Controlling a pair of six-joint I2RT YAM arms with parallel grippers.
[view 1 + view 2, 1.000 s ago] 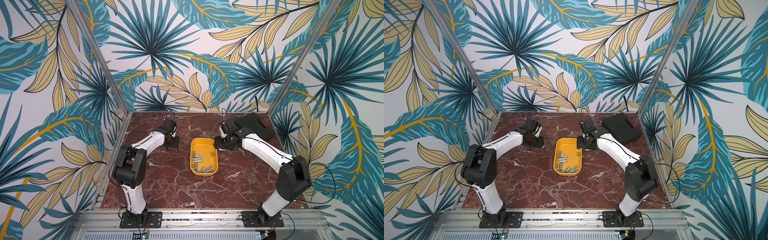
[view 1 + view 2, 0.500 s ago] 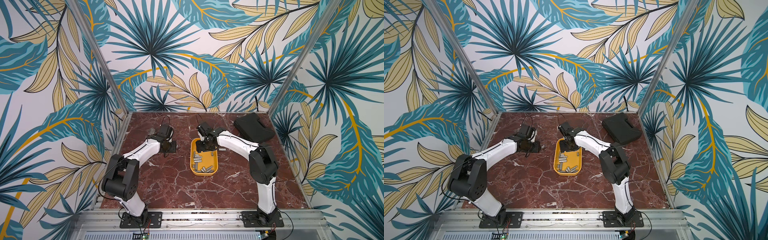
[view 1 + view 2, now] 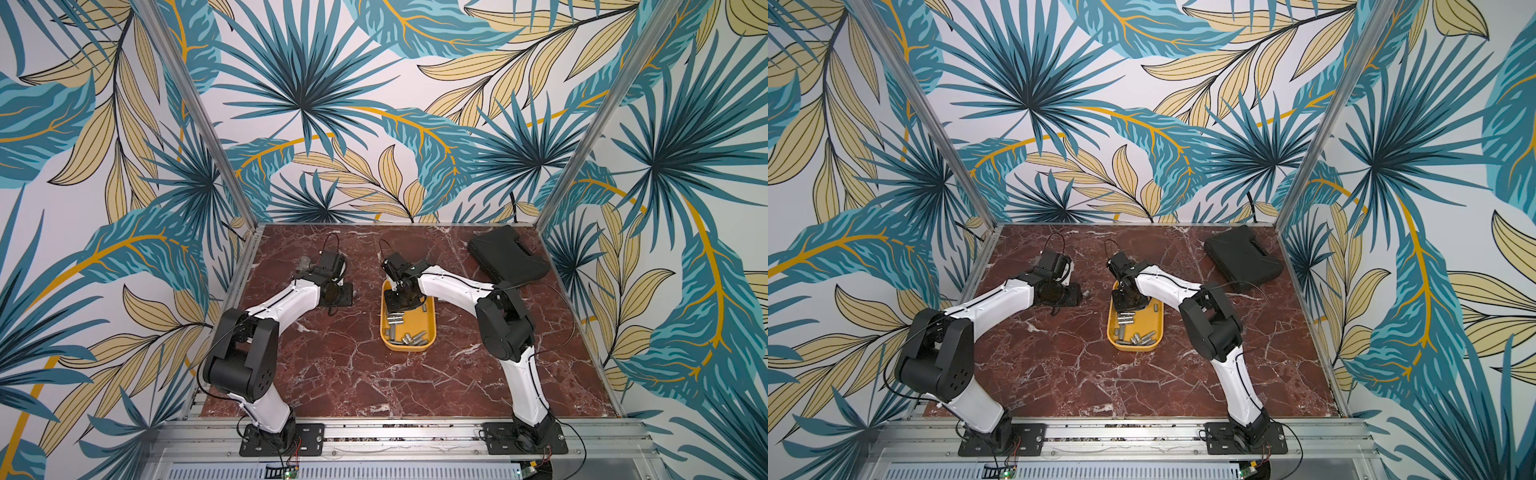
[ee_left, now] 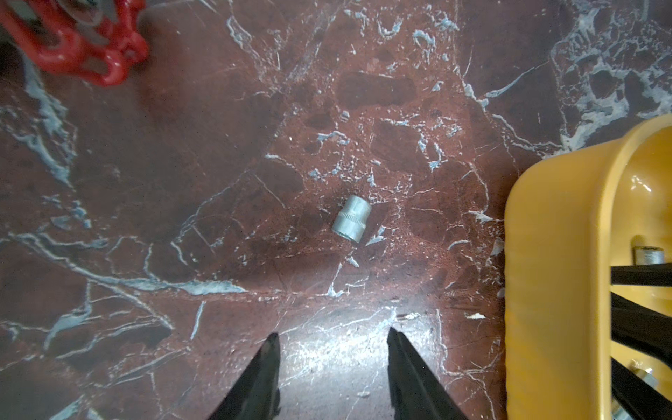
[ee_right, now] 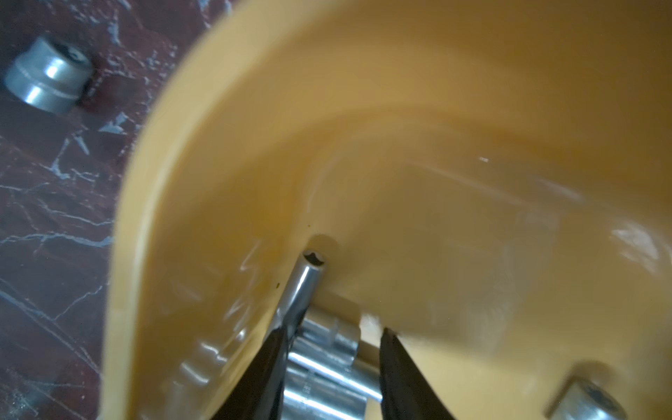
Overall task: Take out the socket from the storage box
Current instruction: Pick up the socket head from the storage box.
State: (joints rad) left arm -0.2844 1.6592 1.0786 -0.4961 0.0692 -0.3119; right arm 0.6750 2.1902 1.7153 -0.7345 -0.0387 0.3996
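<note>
Now, loose sockets (image 3: 409,338) lie in the storage box (image 3: 409,348) on the table (image 3: 353,374). Since a second ago the right gripper (image 5: 331,332) has swung from beside the box into its far end, jaws narrowed astride sockets, grip unclear. The left gripper (image 4: 332,336), jaws half-open and empty, hovers near a lone socket (image 4: 351,218). Far right: black case (image 3: 509,253).

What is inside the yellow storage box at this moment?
Loose silver sockets lie inside the storage box; the right gripper reaches among them. In both top views it covers the far end, hiding anything beneath.
</note>
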